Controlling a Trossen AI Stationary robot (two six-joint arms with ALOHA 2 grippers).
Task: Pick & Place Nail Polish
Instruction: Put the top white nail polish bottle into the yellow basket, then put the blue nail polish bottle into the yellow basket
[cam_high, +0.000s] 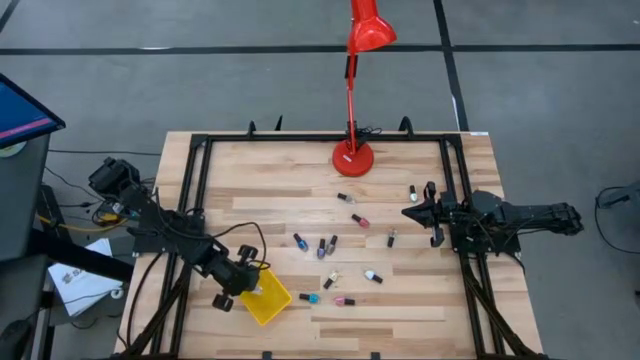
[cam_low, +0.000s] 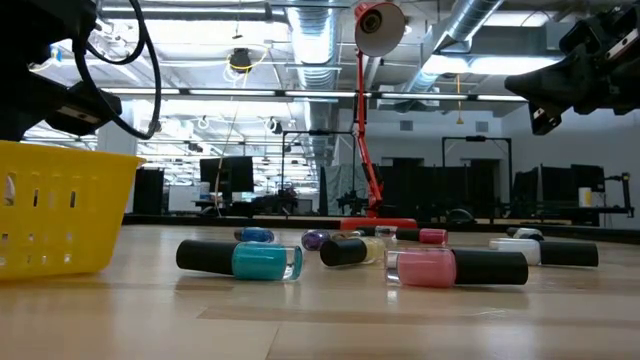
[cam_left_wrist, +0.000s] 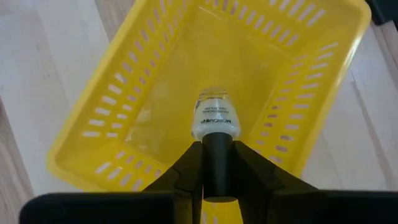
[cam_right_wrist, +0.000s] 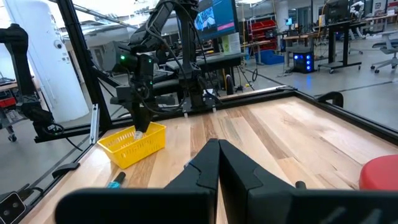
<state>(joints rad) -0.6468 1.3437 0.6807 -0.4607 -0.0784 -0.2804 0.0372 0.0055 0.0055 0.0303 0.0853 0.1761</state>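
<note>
Left wrist view shows the left gripper (cam_left_wrist: 219, 163) pinching 1 pale nail polish bottle (cam_left_wrist: 214, 117) by its cap above the yellow basket (cam_left_wrist: 112, 112); released tilted, it could bounce out.

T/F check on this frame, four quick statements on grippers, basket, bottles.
1. The left gripper holds a pale bottle by its black cap over the yellow basket. True.
2. The right gripper carries a bottle. False: it is shut on nothing, held above the table's right side.
3. All bottles are already in the basket. False: several lie on the table, such as the teal bottle.
4. A red lamp stands on the table's far edge. True.
</note>
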